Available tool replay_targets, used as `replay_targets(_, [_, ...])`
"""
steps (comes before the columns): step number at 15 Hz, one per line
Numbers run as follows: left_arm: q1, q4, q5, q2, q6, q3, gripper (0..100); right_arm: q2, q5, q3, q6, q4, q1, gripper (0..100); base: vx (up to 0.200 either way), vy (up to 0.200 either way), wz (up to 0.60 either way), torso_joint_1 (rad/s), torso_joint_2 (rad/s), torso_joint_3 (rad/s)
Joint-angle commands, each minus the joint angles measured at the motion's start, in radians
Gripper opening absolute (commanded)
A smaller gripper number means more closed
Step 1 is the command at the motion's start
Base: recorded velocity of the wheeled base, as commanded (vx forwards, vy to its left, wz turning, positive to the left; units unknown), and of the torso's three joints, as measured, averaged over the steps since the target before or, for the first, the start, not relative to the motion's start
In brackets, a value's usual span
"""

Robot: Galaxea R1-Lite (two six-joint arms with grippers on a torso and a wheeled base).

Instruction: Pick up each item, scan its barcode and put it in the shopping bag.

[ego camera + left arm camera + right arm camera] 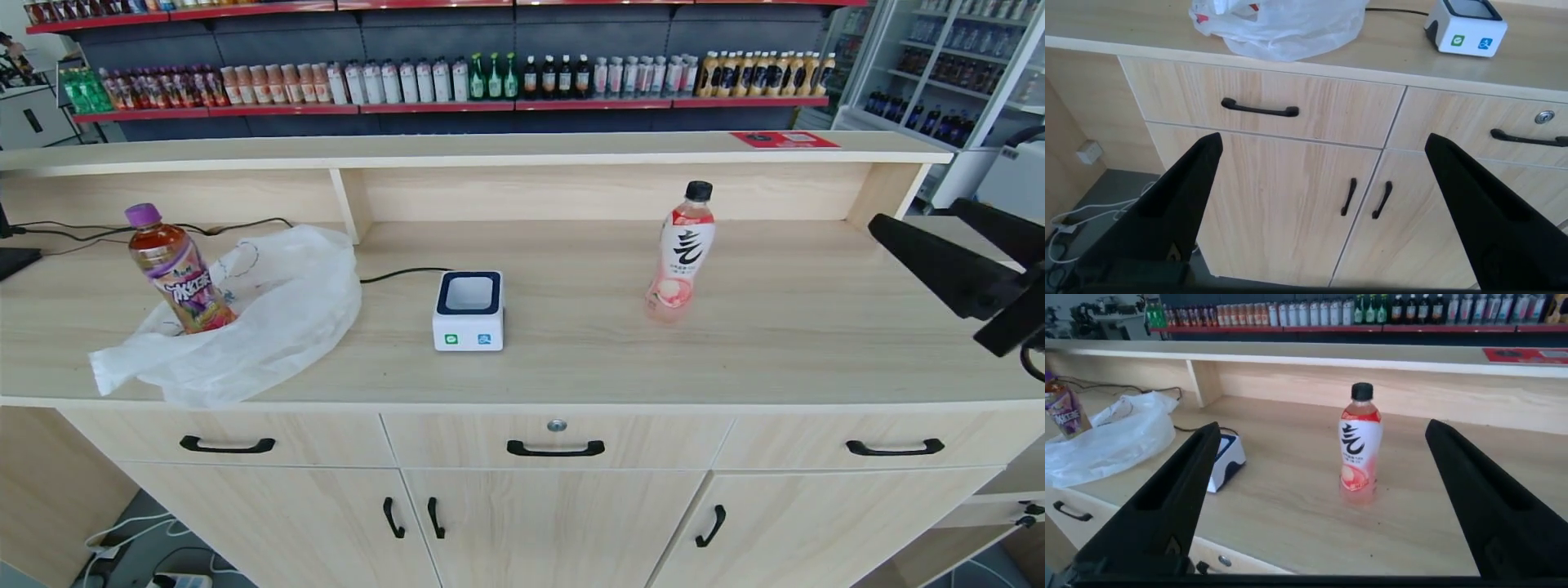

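1. OK, nearest first: my left gripper (1323, 212) hangs low in front of the cabinet doors (1364, 196), below the counter edge. Its fingers are spread wide w/ nothing btwn them.
2. My right gripper (1323, 506) sits at counter height off the right end. Fingers wide apart too, empty, pointed toward the pink bottle but well apart from it.
3. Counter (571, 367), left side: the white plastic shopping bag (277, 318) lies slumped w/ its mouth open. A purple-capped tea bottle (175, 273) stands tilted in it, base down in the plastic. I count that item as bagged; whether it was scanned, I can't tell.
4. Mid counter: small white barcode scanner (469, 310), window facing up, cable (400, 273) running off toward the bag. Nothing on or over it.
5. Right of the scanner and a bit further back: pink drink bottle (682, 253) w/ black cap, upright, standing free, nothing touching it.
6. Far back: store shelves (457, 106) lined w/ bottles. Not part of the job, afaik.
7. Tally, my read: one of two counter items is in the bag. The pink one needs all three steps: pick, scan, bag. The right arm looks best placed for the grab.
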Motion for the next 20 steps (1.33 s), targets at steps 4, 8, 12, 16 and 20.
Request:
replay_targets(4, [0.001,0.0,0.001,0.0,-0.001,0.0,100,0.512,-0.028,-0.178,-0.032,-0.324,-0.005,100,0.0,0.0,0.0,0.0,0.0,0.0])
replay_targets(8, [-0.001,0.0,0.001,0.0,0.001,0.0,100,0.642,-0.145,-0.21,-0.029,-0.324,0.02,100,0.0,0.0,0.0,0.0,0.0,0.0])
replay_targets(12, [0.001,0.0,0.001,0.0,0.001,0.0,100,0.704,-0.171,-0.259,-0.001,-0.324,-0.002,100,0.0,0.05,0.0,-0.001,0.0,0.001])
replay_targets(16, [-0.001,0.0,0.001,0.0,0.001,0.0,100,0.725,-0.169,-0.27,0.019,-0.328,-0.026,100,0.0,0.1,0.0,0.001,0.0,0.001])
replay_targets(20, [-0.001,0.0,0.001,0.0,0.001,0.0,100,0.75,-0.169,-0.305,0.025,-0.327,-0.026,100,0.0,0.0,0.0,0.0,0.0,0.0])
